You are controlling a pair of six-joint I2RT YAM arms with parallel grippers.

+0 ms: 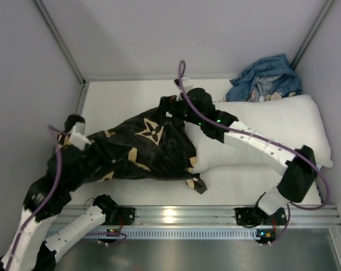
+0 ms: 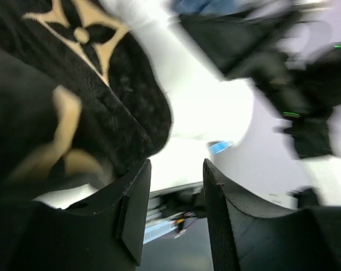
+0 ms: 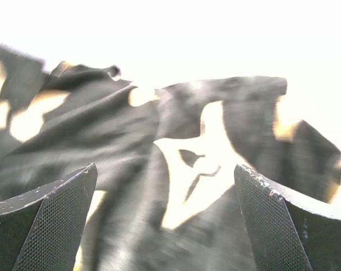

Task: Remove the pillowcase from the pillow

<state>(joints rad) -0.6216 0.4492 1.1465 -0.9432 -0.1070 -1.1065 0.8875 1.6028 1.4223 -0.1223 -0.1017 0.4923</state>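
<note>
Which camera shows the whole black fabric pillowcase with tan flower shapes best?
Top external view: the black flower-printed pillowcase shows nearly whole, edge to edge. Both wrist views catch only blurred close-up patches of it.

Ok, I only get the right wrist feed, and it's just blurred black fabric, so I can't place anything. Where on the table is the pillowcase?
Observer: The pillowcase is bunched on the left half of the table, with its right end against the left end of a white pillow.
Operator: Does the left gripper have hold of it?
Observer: No. The left gripper is open with nothing between its fingers, and the fabric lies just beside it.
Operator: Anything else on the table?
Observer: A blue cloth bundle sits in the far right corner, against the white pillow's far edge.
</note>
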